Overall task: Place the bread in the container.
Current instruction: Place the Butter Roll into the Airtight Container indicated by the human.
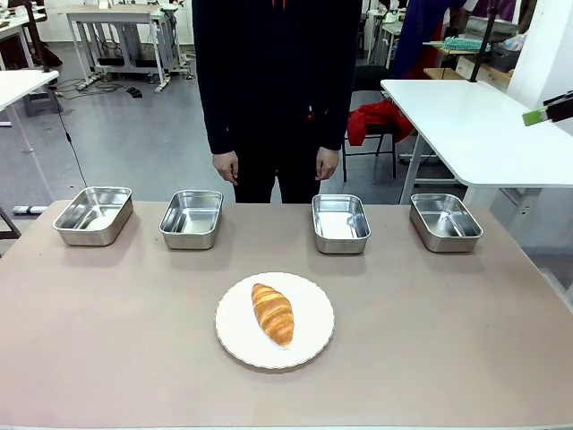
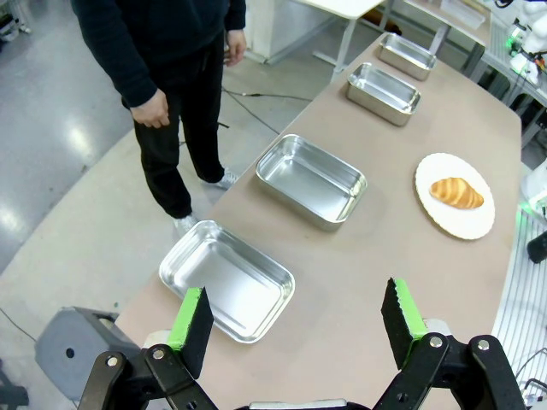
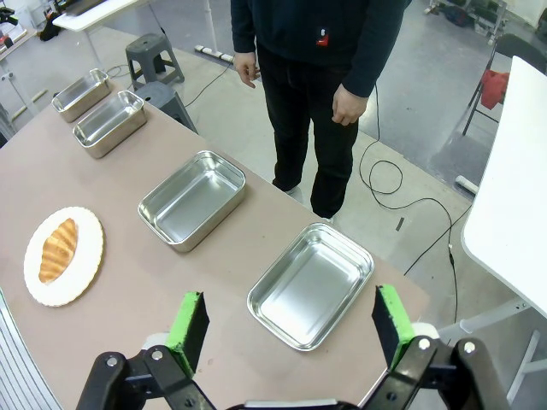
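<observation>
Shiny steel trays [image 1: 190, 218], glossy ridged croissant [image 1: 272, 313], matt tabletop [image 1: 107, 340]

The croissant [image 1: 272, 313] is golden-brown with darker ridged bands. The plate [image 1: 235, 337] is white. The trays [image 1: 93, 215] are shiny silver. The table [image 1: 107, 349] is grey-brown. The left gripper [image 2: 293, 292] and right gripper [image 3: 289, 297] are black with green pads [image 2: 184, 320]. The person's clothing [image 1: 269, 72] is black.

**No legible writing**

We can read no word, number or brand in any view. The nearest thing to one is a small red mark [image 3: 323, 36] low on the front of the person's dark top [image 3: 286, 26], at about twelve o'clock in the right wrist view. It is too small for us to make out.
</observation>
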Controlling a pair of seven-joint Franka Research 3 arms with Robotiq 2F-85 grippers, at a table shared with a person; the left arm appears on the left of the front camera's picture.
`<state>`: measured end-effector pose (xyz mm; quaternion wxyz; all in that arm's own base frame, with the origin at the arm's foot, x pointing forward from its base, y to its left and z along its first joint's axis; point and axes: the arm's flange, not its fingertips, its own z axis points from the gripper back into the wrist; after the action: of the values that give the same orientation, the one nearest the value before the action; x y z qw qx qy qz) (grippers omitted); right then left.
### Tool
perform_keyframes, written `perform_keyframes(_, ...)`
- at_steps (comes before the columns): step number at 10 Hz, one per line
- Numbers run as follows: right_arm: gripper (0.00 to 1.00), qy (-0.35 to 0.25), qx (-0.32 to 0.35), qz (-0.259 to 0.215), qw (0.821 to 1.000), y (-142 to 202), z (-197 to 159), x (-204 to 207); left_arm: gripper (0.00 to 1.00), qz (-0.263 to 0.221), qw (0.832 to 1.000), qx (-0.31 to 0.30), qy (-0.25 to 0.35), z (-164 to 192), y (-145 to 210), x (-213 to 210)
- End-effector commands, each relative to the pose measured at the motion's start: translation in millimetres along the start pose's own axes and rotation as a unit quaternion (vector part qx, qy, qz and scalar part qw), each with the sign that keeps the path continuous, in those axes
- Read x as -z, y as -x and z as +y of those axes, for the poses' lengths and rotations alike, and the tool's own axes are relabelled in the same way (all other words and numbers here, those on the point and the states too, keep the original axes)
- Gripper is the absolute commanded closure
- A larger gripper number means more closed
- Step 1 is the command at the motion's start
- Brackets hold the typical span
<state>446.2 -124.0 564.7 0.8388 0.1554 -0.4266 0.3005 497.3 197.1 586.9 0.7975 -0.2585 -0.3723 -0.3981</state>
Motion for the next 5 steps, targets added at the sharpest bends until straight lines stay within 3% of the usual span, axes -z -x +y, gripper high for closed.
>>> perform_keyframes(1,0.00,-0.001,-0.001,-0.009,1.000,-2.0,0.6,-1.0,0.00,-0.003,1.000,0.002,-0.001,-1.4,-1.9,-1.3)
perform_keyframes(5,0.00,-0.001,-0.001,-0.009,1.000,-2.0,0.6,-1.0,0.00,-0.003,1.000,0.002,-0.001,-1.4,-1.9,-1.3)
